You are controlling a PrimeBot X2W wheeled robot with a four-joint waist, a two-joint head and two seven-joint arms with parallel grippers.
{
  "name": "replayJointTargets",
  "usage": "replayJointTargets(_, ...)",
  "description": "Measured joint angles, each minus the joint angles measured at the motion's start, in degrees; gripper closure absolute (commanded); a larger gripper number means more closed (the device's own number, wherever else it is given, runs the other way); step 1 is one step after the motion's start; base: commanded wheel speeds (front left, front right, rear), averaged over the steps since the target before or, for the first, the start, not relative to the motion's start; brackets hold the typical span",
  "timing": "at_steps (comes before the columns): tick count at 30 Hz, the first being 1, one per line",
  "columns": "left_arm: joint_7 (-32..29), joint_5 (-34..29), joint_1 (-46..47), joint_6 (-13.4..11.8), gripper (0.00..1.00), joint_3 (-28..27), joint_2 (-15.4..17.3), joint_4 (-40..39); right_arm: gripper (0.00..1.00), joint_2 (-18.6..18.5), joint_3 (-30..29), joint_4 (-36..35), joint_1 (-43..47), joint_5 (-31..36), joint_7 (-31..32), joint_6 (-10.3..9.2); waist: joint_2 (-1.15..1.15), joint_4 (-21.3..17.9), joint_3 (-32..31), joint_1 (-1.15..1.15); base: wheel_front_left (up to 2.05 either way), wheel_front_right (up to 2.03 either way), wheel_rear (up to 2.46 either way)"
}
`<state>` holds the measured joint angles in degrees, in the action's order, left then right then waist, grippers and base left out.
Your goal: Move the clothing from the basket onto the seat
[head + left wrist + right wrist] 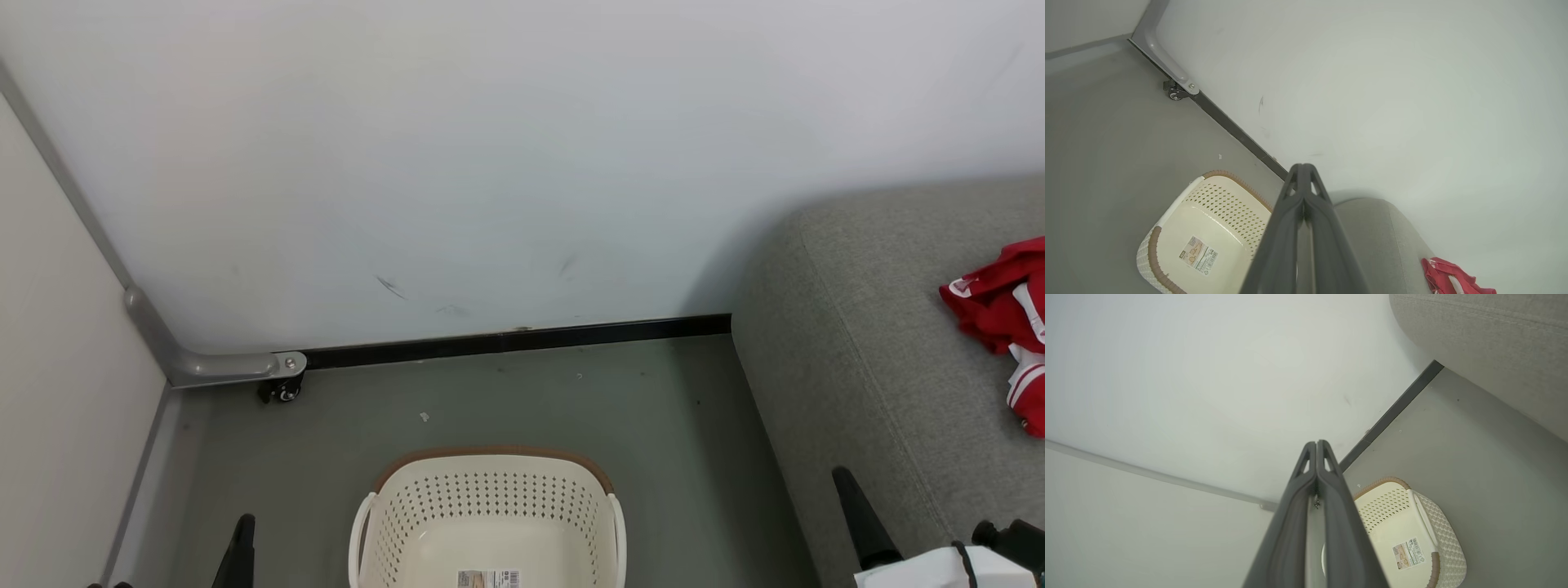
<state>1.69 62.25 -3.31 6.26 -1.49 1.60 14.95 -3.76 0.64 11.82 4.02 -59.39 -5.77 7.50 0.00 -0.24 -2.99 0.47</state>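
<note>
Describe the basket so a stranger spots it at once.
Find the white wall with its black baseboard. On the grey floor before it, left of the grey seat, stands the basket. It alone is perforated cream plastic, brown-rimmed, with a barcode label inside.

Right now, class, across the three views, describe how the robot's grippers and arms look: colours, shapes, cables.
The left gripper and right gripper each have two long, dark grey fingers tapering to slim tips, with a triangular cut-out near each tip. The right arm's wrist casing is white, crossed by a thin black cable.
</note>
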Motion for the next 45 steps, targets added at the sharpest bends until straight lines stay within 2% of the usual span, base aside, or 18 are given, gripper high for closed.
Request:
replayJointTargets(5, -1.0, 3.5, 0.7, 0.0, 1.00, -0.5, 0.1, 0.1, 1.00, -0.3, -0.2, 0.2, -1.0, -4.4, 1.1, 0.00, 0.00, 0.0, 0.5, -0.23, 0.00, 0.00, 0.00)
replayJointTargets(12, -2.3, 8.2, 2.0, 0.0, 1.00, -1.0, 0.1, 0.3, 1.00, -0.5, -0.5, 1.2, -1.7, -10.7, 2.2, -0.01, 0.00, 0.1, 1.2, -0.37, 0.00, 0.00, 0.00)
replayJointTargets(41, -7.9, 28.7, 6.8, 0.6, 1.00, -3.3, 0.2, 0.7, 1.00, -1.9, -2.2, 2.6, -6.2, -36.2, 6.9, -0.01, 0.00, 0.3, 3.1, -0.43, 0.00, 0.00, 0.00)
replayJointTargets(45, -8.2, 29.2, 7.0, 0.8, 1.00, -3.4, 0.2, 0.8, 1.00, -2.0, -2.4, 2.8, -7.0, -36.9, 7.0, -0.01, 0.00, 0.3, 3.1, -0.44, 0.00, 0.00, 0.00)
